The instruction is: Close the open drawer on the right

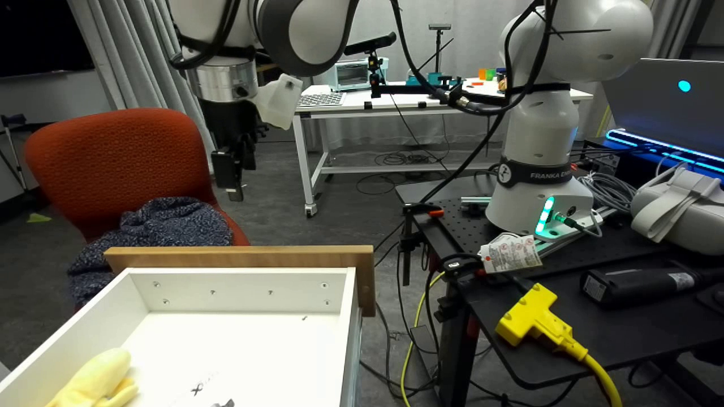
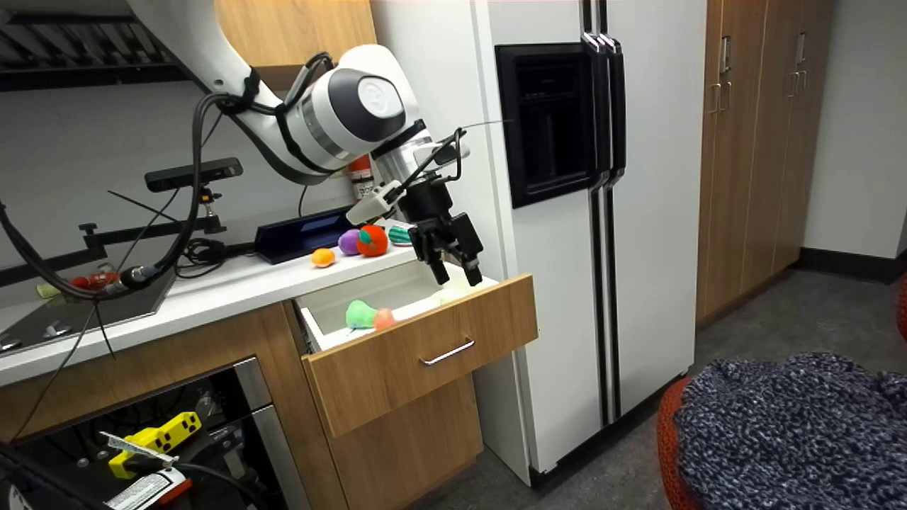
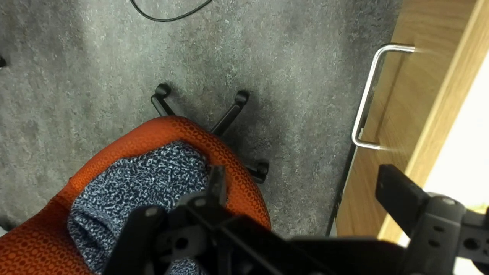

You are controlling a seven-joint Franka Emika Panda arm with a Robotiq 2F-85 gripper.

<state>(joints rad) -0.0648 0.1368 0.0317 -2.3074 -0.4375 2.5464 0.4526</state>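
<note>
Nearest the camera in an exterior view lies the drawer [image 1: 243, 257], pulled out, with a yellow soft toy [image 1: 99, 373] beside its left wall as seen there. Beyond its wooden front and higher up hangs the pincer [image 1: 236, 180], apart from it, near a red chair [image 1: 113, 164] holding a dark speckled cloth [image 1: 169, 226].

In an exterior view the drawer juts from a wooden cabinet [image 2: 418, 439] beside a white refrigerator [image 2: 553, 297], its metal handle [image 2: 448, 353] lower than the pincer and a green toy [image 2: 360, 314] inside it.

In the wrist view the pincer is released, its fingers [image 3: 399, 198] wide apart: one overlaps the drawer's front edge in the picture, the other the chair and cloth. There the drawer lies along the right side, its handle apart from the fingers.
</note>
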